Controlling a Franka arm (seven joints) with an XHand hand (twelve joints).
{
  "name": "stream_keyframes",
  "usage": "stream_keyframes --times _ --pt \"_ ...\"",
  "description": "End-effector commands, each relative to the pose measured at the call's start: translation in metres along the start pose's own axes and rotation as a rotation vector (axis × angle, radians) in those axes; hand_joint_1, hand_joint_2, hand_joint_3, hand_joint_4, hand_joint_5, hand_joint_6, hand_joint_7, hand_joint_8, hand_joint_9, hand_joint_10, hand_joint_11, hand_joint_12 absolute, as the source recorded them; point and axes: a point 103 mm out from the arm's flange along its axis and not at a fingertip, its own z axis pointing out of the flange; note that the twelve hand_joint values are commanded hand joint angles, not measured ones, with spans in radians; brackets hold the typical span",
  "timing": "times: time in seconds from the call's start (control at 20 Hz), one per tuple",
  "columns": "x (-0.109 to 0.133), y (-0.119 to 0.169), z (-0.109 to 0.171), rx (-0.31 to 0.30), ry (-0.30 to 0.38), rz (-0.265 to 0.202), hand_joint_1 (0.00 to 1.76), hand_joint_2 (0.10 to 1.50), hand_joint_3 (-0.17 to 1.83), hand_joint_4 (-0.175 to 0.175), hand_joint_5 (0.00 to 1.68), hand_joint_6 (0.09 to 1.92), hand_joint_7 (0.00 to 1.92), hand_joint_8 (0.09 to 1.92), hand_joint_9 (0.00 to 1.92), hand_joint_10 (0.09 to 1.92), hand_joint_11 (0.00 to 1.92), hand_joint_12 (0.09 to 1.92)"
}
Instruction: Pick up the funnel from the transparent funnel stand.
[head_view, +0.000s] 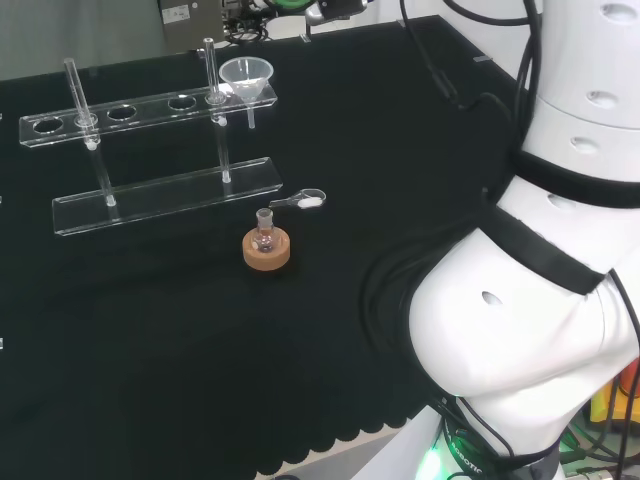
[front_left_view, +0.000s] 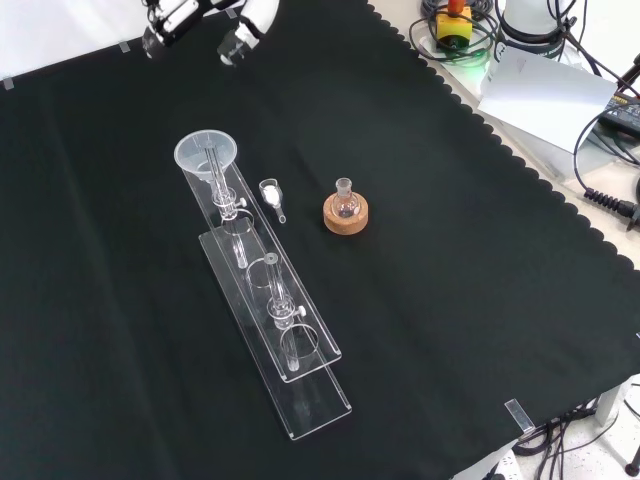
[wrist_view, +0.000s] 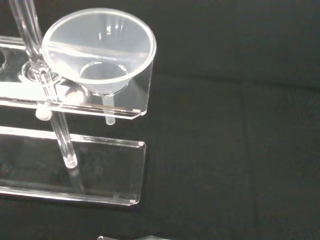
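Observation:
A clear plastic funnel (head_view: 246, 78) (front_left_view: 205, 152) (wrist_view: 100, 50) sits upright in the end hole of the transparent funnel stand (head_view: 170, 195) (front_left_view: 290, 380) (wrist_view: 100, 172), its stem hanging through the upper shelf. The stand is a long acrylic rack with several holes and thin posts. In the front view the hand (front_left_view: 245, 25) hovers at the top edge, beyond the funnel end of the stand and well apart from it. Its fingers look relaxed and hold nothing. The wrist view looks down on the funnel from close by.
A small round flask on a cork ring (head_view: 266, 247) (front_left_view: 346, 212) stands beside the stand. A little scoop with white powder (head_view: 305, 201) (front_left_view: 270, 195) lies between the two. The arm's white links (head_view: 540, 300) take up the right of the head view.

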Motion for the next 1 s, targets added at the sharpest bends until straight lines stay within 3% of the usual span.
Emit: stream_keyframes --times 0.05,0.45,0.85,1.0 --pt "0.014 0.012 0.014 0.040 -0.018 -0.034 0.11 1.15 0.27 -0.016 0.23 0.09 0.13 0.59 0.32 0.68 0.05 1.43" --pt "0.028 0.023 0.029 0.071 -0.050 -0.033 0.50 0.96 0.19 -0.025 0.30 0.09 0.14 0.70 0.38 0.75 0.20 1.50" --pt "0.036 0.035 0.040 0.125 -0.039 -0.060 0.56 0.88 0.20 -0.015 0.26 0.09 0.05 0.73 0.31 0.79 0.23 1.52" --pt "0.038 0.039 0.041 0.167 -0.024 -0.065 0.54 0.85 0.21 -0.006 0.19 0.09 0.01 0.70 0.16 0.86 0.23 1.54"
